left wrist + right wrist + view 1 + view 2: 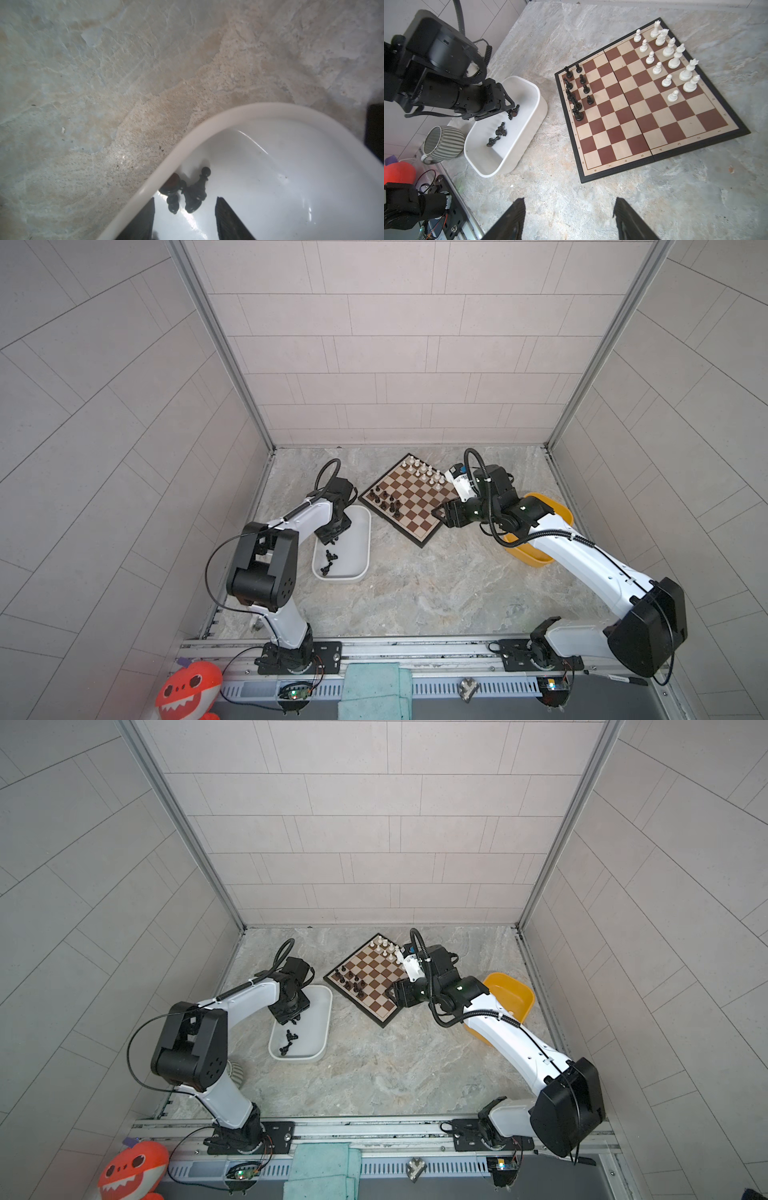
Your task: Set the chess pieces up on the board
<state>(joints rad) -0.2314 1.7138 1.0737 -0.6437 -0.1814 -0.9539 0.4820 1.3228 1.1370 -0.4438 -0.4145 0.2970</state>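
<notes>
Pale grey tiled walls (395, 344) enclose a marbled grey-beige stone worktop (415, 593), framed by aluminium corner posts (223, 344) under soft, even light.

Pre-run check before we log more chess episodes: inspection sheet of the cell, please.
Surface: marbled stone tabletop, no spills seen.
Job's things: board flat, set at an angle; white pieces standing along one edge, black pieces along the opposite; loose black pieces lying in the white tub; yellow tub partly hidden behind the right arm.
Clutter: striped mug near the white tub; red plush toy, teal cloth by the front rail.
Grippers: left gripper in the white tub, fingers apart astride loose black pieces; right gripper open, empty, beside the board.
Cables: black conduits on both arms; wiring at the bases.
Surroundings: tiled walls, aluminium corner posts.
</notes>
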